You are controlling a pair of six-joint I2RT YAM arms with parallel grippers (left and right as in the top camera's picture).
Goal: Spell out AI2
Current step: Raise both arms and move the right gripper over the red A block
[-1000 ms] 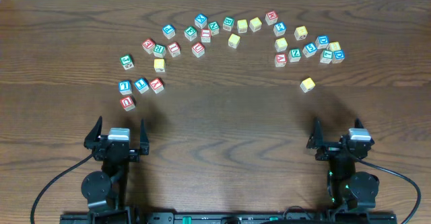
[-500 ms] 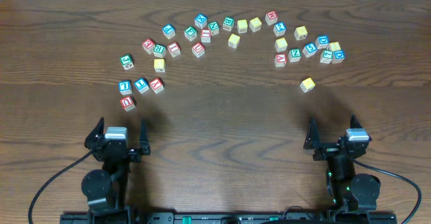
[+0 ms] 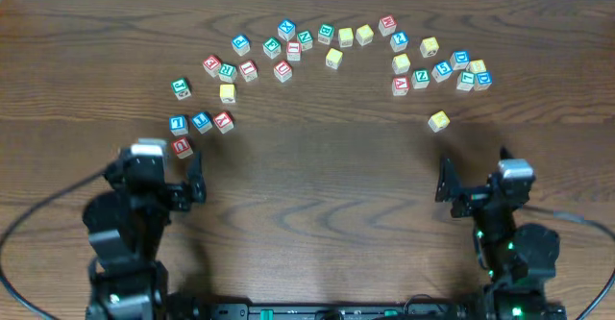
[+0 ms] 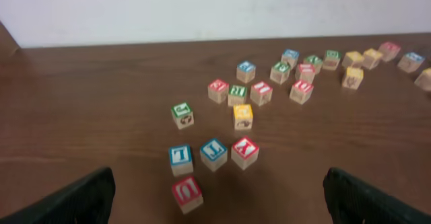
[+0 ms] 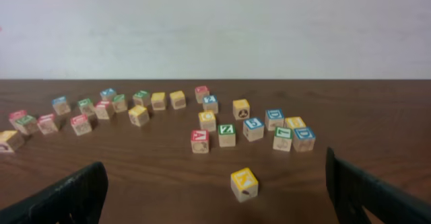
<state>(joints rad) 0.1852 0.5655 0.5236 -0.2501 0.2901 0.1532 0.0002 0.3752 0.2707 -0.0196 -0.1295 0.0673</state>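
Several wooden letter cubes lie in an arc across the far half of the table. A red-bordered cube that looks like the "A" (image 3: 401,85) lies on the right, and shows in the right wrist view (image 5: 199,140). A red-bordered cube that looks like the "I" (image 3: 248,69) lies on the left, and shows in the left wrist view (image 4: 260,91). I cannot pick out the blue "2" among the blue-bordered cubes. My left gripper (image 3: 157,171) (image 4: 217,187) is open and empty, just short of the left cubes. My right gripper (image 3: 476,181) (image 5: 214,183) is open and empty.
A red "U" cube (image 3: 182,147) (image 4: 187,192) lies closest to the left gripper, with a row of three cubes (image 3: 201,121) behind it. A lone yellow cube (image 3: 438,121) (image 5: 244,183) lies before the right gripper. A green "Z" cube (image 3: 420,78) sits beside the "A".
The left arm has risen and moved forward toward the red "U" cube. The right arm has moved forward slightly. No cube has moved.
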